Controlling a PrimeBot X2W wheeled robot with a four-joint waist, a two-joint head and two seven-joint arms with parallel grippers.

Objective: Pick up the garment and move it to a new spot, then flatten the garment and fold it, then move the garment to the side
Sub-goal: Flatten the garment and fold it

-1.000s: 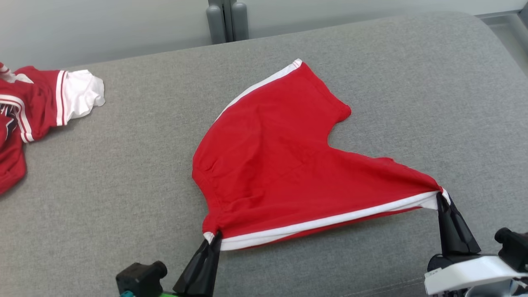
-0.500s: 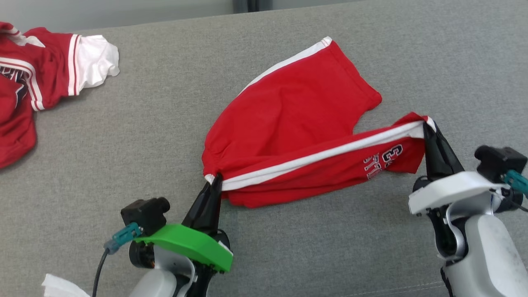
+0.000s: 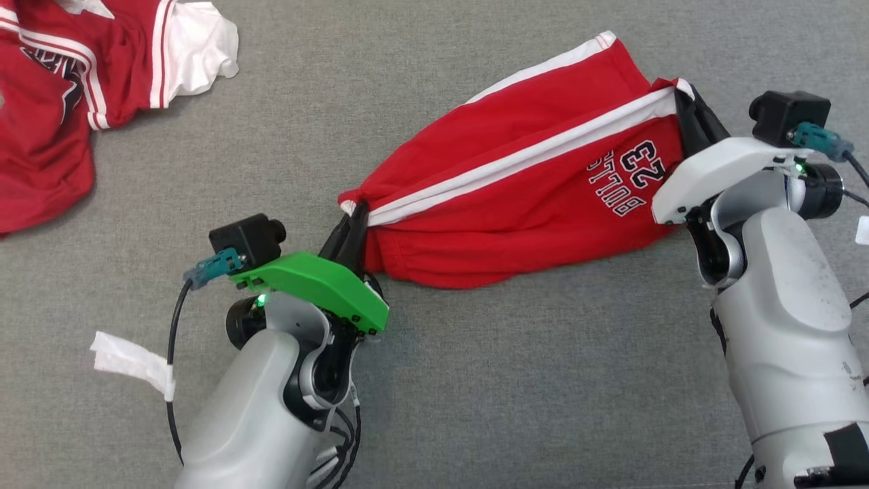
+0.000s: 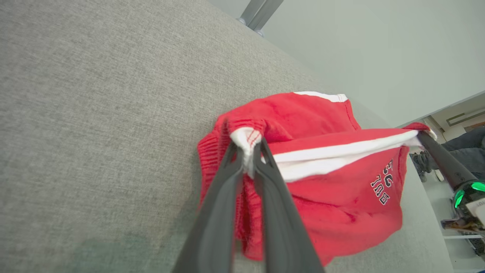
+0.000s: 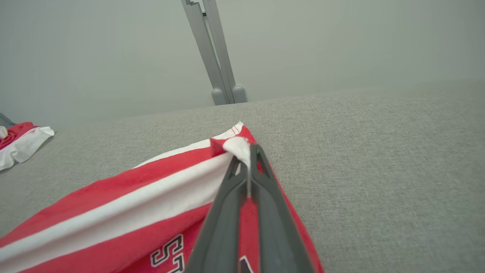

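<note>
In the head view, the fold is in hand: the shorts (image 3: 516, 204) lie doubled over on the grey sofa (image 3: 475, 380). The left end effector (image 3: 354, 225) and the right end effector (image 3: 687, 117) each pinch a white corner. Next, I think, both should lay the cloth flat and let go. In the left wrist view, that pinch is tight. The right wrist view shows the same. I count one pair of shorts, one shirt (image 3: 61, 81) and two end effectors.
</note>
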